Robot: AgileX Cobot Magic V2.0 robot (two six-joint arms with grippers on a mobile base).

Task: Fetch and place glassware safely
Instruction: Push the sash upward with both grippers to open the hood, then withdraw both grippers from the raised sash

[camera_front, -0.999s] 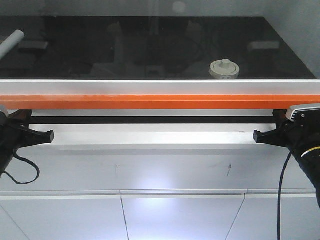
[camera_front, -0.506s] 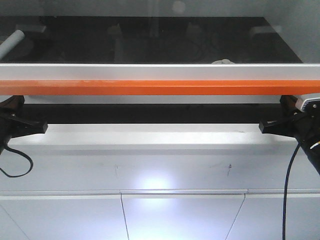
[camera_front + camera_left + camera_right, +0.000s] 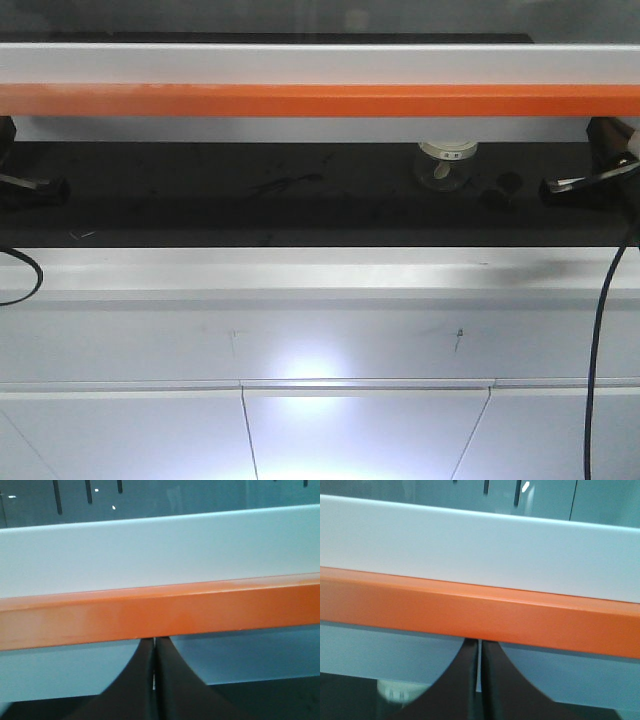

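Observation:
The glass jar [image 3: 446, 168] with its cream-white lid stands on the dark worktop inside the cabinet, right of centre. The lid's top is hidden behind the orange-edged sliding sash [image 3: 320, 99]. My left gripper [image 3: 55, 188] is shut at the opening's left end, and my right gripper [image 3: 548, 187] is shut at its right end, right of the jar. In the left wrist view the closed fingertips [image 3: 154, 641] press up under the orange bar [image 3: 160, 611]. In the right wrist view the closed fingertips [image 3: 480, 643] do the same under the bar [image 3: 480, 612]. The jar's lid [image 3: 395, 692] shows blurred at lower left there.
A white sill [image 3: 320, 272] runs across the front below the opening, with grey cabinet doors [image 3: 360, 430] under it. Two small dark round marks [image 3: 500, 190] lie just right of the jar. A black cable [image 3: 598, 330] hangs from the right arm.
The orange-edged sash has risen far up, and both grippers rose with it. The opening under it is now tall, and the jar shows directly beneath the sash instead of through the glass.

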